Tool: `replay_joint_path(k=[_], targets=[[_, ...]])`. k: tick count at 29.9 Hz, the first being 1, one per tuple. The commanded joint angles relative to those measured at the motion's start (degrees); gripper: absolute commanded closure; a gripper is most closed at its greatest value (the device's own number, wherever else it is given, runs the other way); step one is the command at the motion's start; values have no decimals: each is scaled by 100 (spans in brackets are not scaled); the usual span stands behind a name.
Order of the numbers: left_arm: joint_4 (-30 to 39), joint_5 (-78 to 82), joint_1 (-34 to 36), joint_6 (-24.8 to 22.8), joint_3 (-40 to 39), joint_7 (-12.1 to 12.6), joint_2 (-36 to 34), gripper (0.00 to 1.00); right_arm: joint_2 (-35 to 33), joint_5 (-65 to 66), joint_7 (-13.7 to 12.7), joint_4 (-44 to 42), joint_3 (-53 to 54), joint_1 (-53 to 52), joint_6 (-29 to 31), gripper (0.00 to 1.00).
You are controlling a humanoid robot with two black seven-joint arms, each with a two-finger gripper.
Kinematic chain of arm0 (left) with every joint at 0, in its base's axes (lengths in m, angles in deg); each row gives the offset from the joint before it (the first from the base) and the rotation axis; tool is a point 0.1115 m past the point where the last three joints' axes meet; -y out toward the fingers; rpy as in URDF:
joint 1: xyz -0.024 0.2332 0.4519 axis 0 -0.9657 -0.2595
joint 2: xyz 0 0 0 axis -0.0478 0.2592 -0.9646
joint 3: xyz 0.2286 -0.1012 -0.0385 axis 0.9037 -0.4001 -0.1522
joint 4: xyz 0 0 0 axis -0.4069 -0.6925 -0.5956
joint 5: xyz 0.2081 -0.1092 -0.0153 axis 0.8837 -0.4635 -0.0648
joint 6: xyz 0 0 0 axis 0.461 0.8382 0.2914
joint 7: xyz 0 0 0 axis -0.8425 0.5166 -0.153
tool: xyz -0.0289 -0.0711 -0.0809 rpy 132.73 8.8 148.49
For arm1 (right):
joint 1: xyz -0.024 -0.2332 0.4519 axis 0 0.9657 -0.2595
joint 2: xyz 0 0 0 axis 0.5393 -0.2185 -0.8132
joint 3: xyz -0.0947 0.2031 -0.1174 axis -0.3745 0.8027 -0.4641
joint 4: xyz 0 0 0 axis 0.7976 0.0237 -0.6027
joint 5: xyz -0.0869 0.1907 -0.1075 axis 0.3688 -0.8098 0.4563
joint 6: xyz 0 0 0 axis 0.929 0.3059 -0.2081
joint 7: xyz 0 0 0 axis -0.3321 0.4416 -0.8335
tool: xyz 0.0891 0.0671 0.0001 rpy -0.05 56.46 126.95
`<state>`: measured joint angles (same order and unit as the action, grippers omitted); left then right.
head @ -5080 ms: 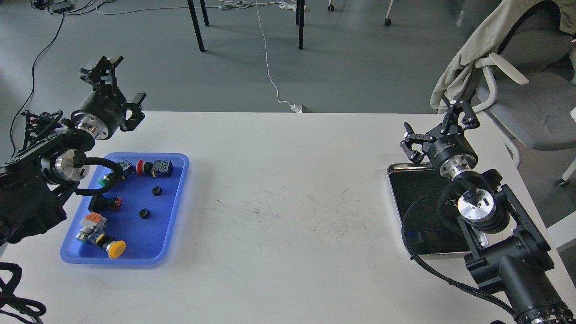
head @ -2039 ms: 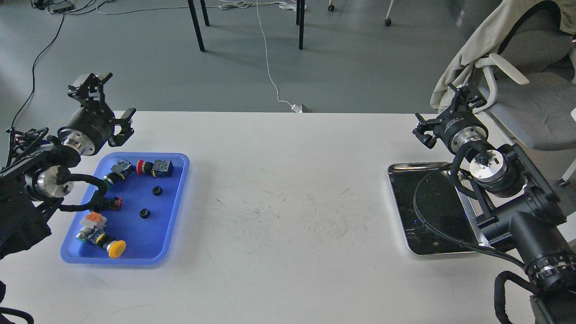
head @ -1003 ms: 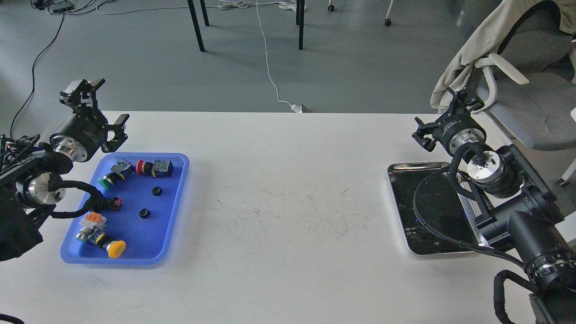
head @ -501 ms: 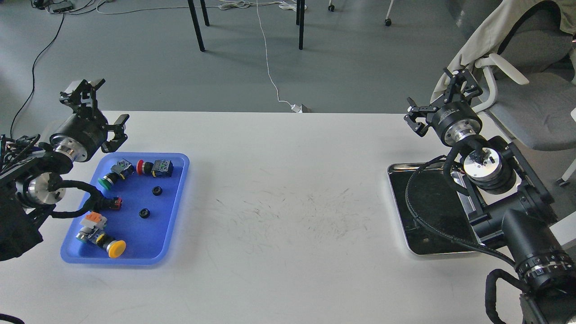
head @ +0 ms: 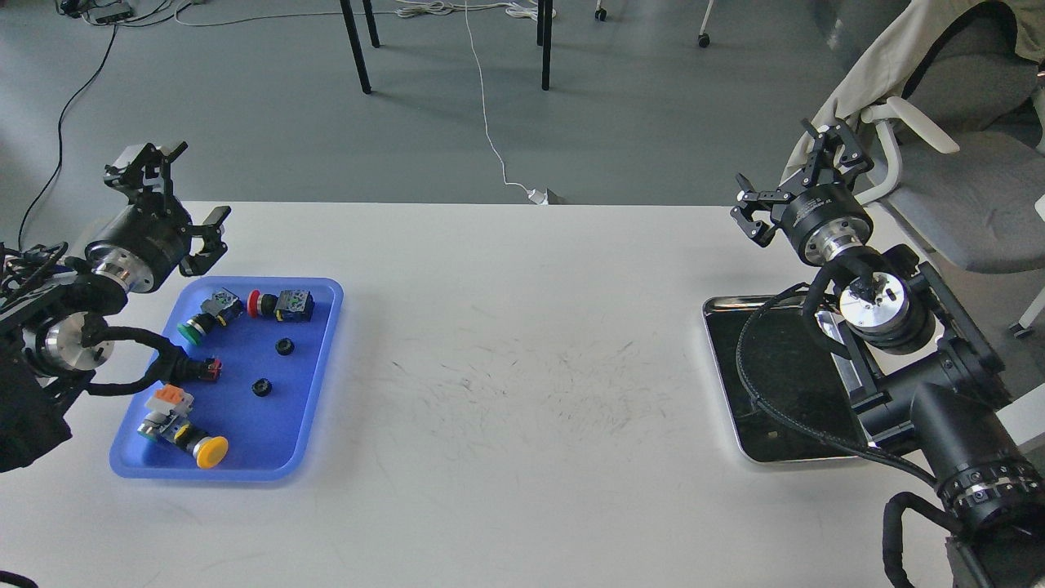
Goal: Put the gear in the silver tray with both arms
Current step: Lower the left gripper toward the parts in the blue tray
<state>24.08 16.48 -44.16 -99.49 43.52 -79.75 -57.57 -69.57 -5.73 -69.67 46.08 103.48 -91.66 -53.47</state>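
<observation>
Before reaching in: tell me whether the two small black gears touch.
Apart. Head view shows bare blue tray floor between the upper gear and the lower gear.

Left tool (head: 169,202) raised, fingers spread, right tool (head: 796,184) raised, fingers spread

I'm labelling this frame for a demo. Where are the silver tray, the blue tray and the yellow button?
silver tray (head: 775,384), head view, on its dark mirror-like bottom.
blue tray (head: 322,327), head view, on its right rim.
yellow button (head: 212,452), head view, on its round yellow cap.
</observation>
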Motion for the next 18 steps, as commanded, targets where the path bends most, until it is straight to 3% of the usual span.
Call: replay_joint_path(k=[1, 13, 18], targets=[[467, 37, 5, -9, 72, -8, -348, 1, -9, 0, 0, 0, 1, 20, -9, 1], [2446, 1469, 40, 0, 503, 27, -2159, 1, -45, 18, 0, 44, -105, 134, -27, 1], [3193, 2269, 23, -307, 503, 36, -2836, 1, -45, 18, 0, 96, -105, 187, -36, 1]])
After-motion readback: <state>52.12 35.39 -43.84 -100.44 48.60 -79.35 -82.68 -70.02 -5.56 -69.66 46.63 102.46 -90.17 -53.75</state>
